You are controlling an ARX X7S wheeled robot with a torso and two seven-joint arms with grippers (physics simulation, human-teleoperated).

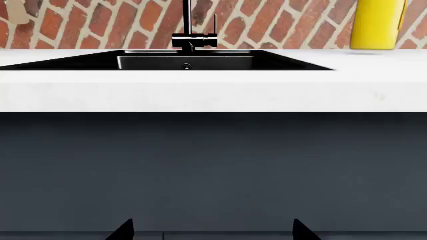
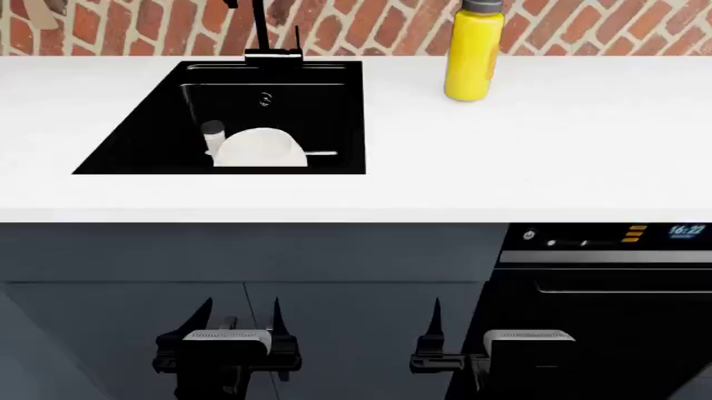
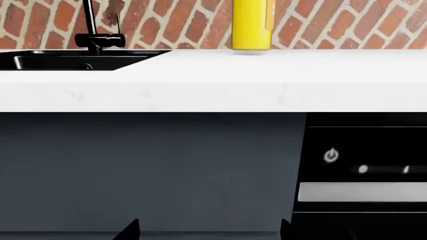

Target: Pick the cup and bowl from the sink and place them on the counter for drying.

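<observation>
Right now both arms are hanging low in front of the dark cupboard doors, well below the counter (image 2: 556, 158). The left claw (image 2: 239, 321) is spread open and holding nothing. The right claw (image 2: 462, 333) is showing one thin finger from the head view and two tips well apart in its own wrist view, so it is looking open and empty too.

One cup (image 2: 212, 137) is standing inside the sink (image 2: 133, 142), at the front, with its grey top showing. One bowl (image 2: 260, 148) is leaning up on its edge just beside it, maybe touching it. A thin pale thing is sticking out next to the bowl; I cannot tell what it is.

I am thinking the cup is light and easy to tip, so grabbing it around the middle of its side is looking best. The bowl is probably smooth, hard and slippery, and it could break if dropped. Pinching its top rim is looking like the way in.

Counting: one cup, one bowl, one sink, one black tap (image 2: 263, 33), one big yellow bottle (image 2: 473, 54) standing on the counter near the brick wall (image 2: 378, 25).
</observation>
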